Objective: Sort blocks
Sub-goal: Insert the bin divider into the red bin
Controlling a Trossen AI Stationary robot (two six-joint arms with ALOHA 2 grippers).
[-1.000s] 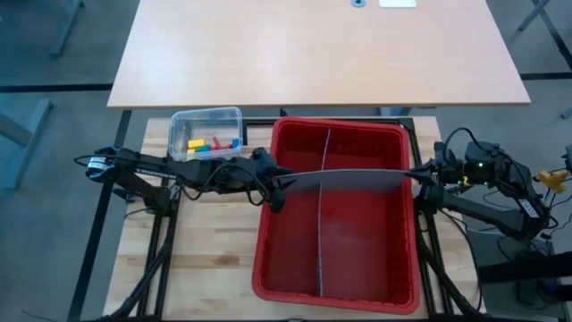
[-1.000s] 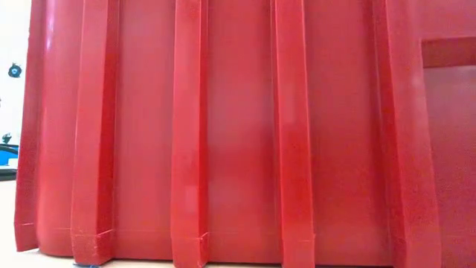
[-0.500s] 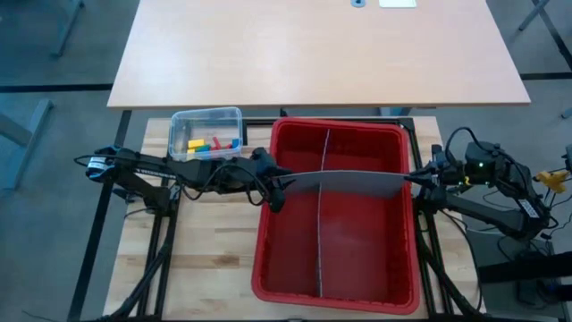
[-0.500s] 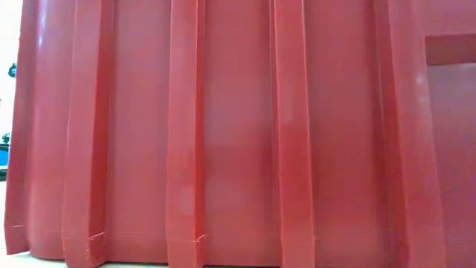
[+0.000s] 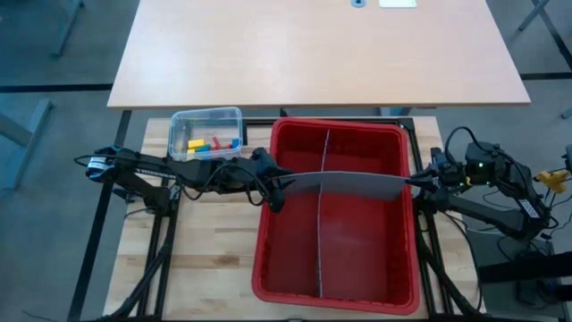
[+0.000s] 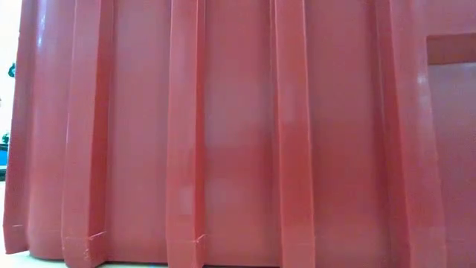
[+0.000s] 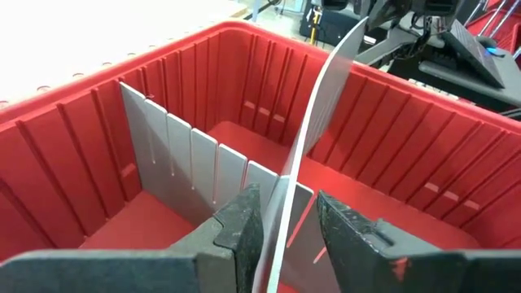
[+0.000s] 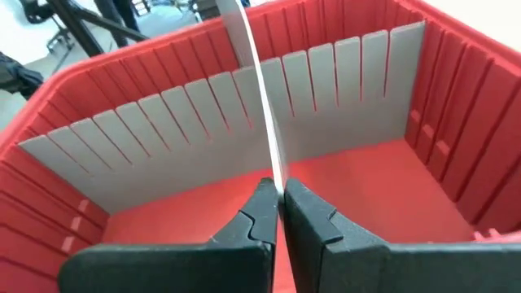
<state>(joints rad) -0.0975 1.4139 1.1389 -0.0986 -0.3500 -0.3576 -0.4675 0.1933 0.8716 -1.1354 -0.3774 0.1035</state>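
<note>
Start at the upper left of the high view: your small red, yellow, green and blue plastic blocks point(image 5: 213, 142) lie in the clear plastic tub point(image 5: 178, 122), just beside the bin and untouched, so sorting proper has not begun. Left of centre, the left gripper point(image 5: 278, 184) is part open around one end of the long grey slotted divider panel point(image 5: 349, 182), which stands edge-up across the big red ribbed plastic bin point(image 5: 336, 288). At the right rim, the right gripper point(image 5: 414, 181) clamps the other end. Judging by this, you hold the panel to slot it squarely over the upright grey divider point(image 5: 321, 241) and make compartments.
</note>
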